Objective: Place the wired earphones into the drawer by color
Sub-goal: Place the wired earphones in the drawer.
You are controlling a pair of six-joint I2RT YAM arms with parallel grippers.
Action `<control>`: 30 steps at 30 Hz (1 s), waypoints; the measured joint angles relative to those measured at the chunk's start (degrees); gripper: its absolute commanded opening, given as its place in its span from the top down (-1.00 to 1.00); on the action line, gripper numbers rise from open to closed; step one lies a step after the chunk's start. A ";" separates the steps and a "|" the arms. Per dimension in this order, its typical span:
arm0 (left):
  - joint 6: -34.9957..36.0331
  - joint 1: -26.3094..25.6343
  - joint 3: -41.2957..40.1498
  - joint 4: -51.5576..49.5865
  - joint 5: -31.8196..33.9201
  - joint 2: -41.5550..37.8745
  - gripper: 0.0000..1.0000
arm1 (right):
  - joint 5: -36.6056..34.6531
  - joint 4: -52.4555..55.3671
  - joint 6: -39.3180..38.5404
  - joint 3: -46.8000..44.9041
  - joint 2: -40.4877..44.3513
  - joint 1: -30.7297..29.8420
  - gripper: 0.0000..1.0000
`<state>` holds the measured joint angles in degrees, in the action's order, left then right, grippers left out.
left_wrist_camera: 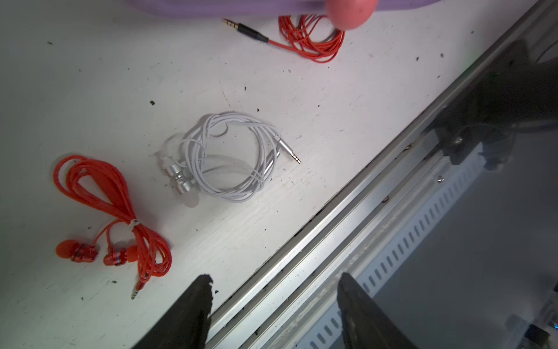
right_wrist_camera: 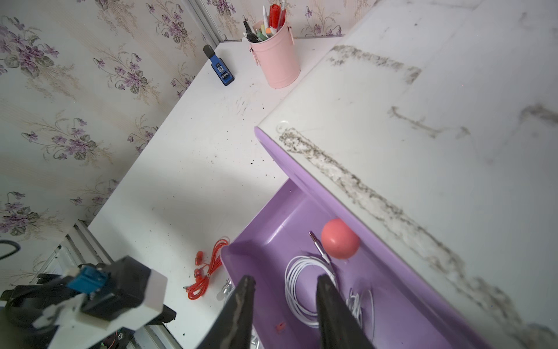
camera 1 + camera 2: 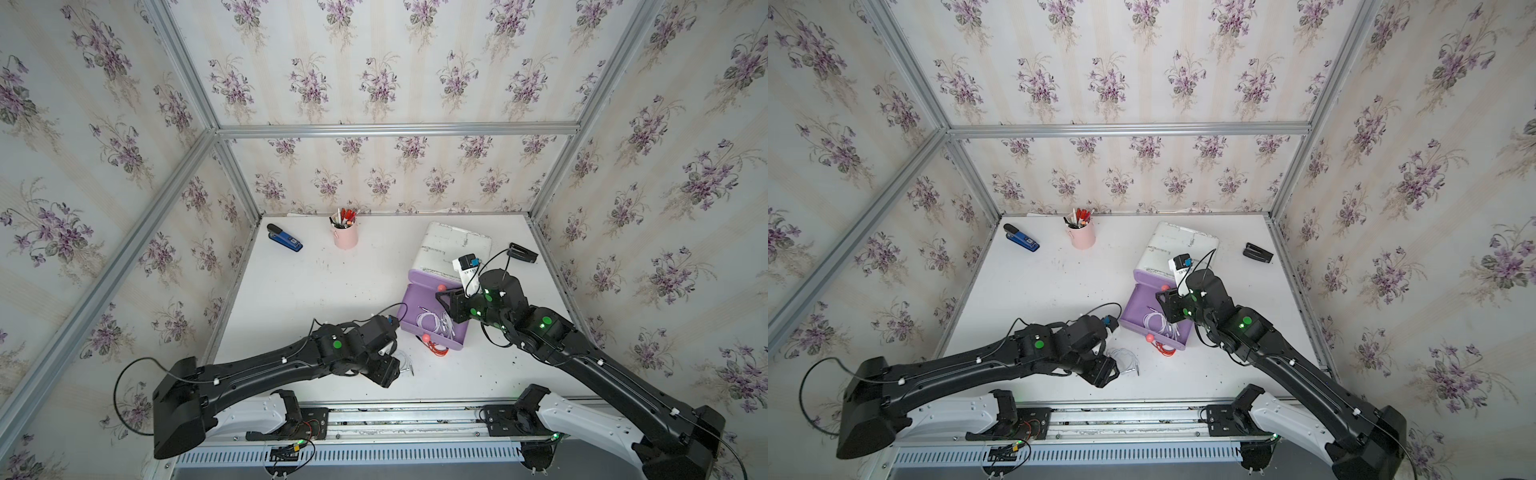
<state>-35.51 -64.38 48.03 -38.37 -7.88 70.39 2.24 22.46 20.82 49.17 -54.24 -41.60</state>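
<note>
The left wrist view shows a red earphone bundle point(image 1: 111, 217) beside the white bundle point(image 1: 229, 157) (top views hide it); the left claw point(image 1: 274, 276) is spread. The right claw point(image 2: 287, 278), spread, hangs above white earphones point(image 2: 291, 290) in the purple drawer point(image 2: 259, 223), at their 1 o'clock. Speckled white bench point(image 3: 311, 291), floral walls point(image 3: 374, 83).

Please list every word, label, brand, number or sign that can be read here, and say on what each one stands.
Nothing can be read with certainty.
Label on the right wrist camera: dark print, too small to read.
Sticker on the blue stapler: blurred, not readable.
</note>
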 measured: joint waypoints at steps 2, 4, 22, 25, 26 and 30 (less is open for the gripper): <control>-0.57 -1.84 1.99 -0.87 4.07 3.69 -0.37 | 0.11 0.28 0.04 -0.33 1.01 0.00 0.22; -1.22 -3.19 3.50 -1.70 7.48 6.78 -0.37 | 0.17 0.87 0.20 -0.35 1.86 0.00 0.22; -5.99 -2.23 14.19 -9.90 13.66 23.93 -0.23 | -0.52 3.28 0.92 -1.36 5.14 0.04 0.22; -3.45 -2.16 13.07 -9.73 13.64 23.69 -0.19 | -1.18 3.41 1.33 -2.08 5.92 0.04 0.21; -2.45 -2.08 13.00 -9.53 13.64 23.80 -0.19 | -1.27 3.45 1.42 -2.27 6.03 0.04 0.22; 1.18 -1.60 13.00 -8.61 13.62 24.26 -0.15 | -1.27 3.43 1.62 -2.25 5.77 0.04 0.22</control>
<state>-34.33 -65.98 61.04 -46.98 5.74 94.65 0.97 25.89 22.44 46.92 -48.47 -41.56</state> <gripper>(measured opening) 0.583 0.391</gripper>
